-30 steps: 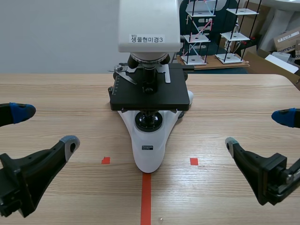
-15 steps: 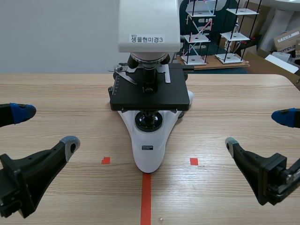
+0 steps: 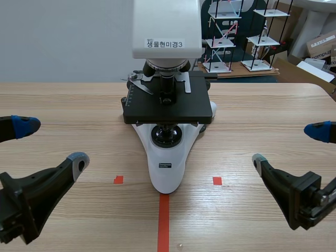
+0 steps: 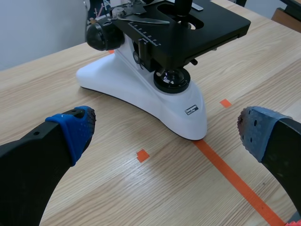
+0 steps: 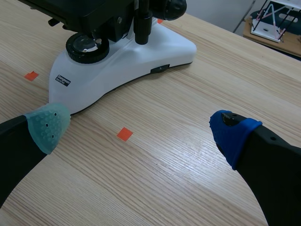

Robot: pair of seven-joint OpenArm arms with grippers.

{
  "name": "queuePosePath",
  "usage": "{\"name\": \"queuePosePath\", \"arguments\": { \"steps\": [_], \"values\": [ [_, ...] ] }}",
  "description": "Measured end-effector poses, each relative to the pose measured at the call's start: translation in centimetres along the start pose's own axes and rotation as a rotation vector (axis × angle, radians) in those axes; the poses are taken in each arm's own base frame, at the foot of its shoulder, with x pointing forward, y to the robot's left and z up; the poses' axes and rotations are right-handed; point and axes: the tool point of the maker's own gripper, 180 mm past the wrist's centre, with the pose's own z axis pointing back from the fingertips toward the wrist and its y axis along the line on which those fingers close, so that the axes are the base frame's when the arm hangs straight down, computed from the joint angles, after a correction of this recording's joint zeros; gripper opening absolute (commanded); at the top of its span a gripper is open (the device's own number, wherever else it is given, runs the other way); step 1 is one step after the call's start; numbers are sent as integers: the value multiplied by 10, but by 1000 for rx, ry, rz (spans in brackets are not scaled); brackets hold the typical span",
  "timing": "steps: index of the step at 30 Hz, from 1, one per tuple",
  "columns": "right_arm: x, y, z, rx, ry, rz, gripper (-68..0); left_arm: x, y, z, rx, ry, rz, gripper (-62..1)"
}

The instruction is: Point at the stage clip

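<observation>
Nothing is being pointed at yet, so by the look of it the approach step isn't even being started. The left gripper (image 3: pixel 51 142) is being held wide open, low over the surface (image 3: pixel 68 105). The same is being done with the right gripper (image 3: pixel 287 145): fingers spread wide, nothing being carried by either one.

The microscope (image 3: pixel 167 157) is being kept ahead of and between the two grippers, well apart from both. The stage clip (image 3: pixel 139 84), that thin silver arm, is being carried on the black stage (image 3: pixel 168 107), toward its far corner on the left gripper's side. So it's being seen ahead of and higher than the left gripper.

Judging from that, the left gripper is probably being favoured for the job. For the next move it would need to be lifted to stage height, brought forward over the stage edge, and ideally narrowed so one clear tip is being aimed at the clip. The objective hanging just beside the clip is something to be steered clear of.
</observation>
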Motion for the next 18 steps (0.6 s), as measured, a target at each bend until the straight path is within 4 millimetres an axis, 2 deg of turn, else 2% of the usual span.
{"name": "queuePosePath", "arguments": {
  "steps": [2, 5, 7, 11, 15, 18],
  "values": [
    [0, 0, 0, 0, 0, 0, 4, 4, 0, 0, -15, -9, 9, -6],
    [0, 0, 0, 0, 0, 0, 4, 7, 2, -1, -39, -10, 11, -172],
    [0, 0, 0, 0, 0, 0, 4, 11, -1, -4, -65, -14, 1, -244],
    [0, 0, 0, 0, 0, 0, 4, 21, -6, -13, -115, -43, 9, -326],
    [0, 0, 0, 0, 0, 0, 4, 28, -5, -21, -133, -54, 3, -446],
    [0, 0, 0, 0, 0, 0, 4, 31, -12, -27, -179, -48, -10, -526]
  ]
}}
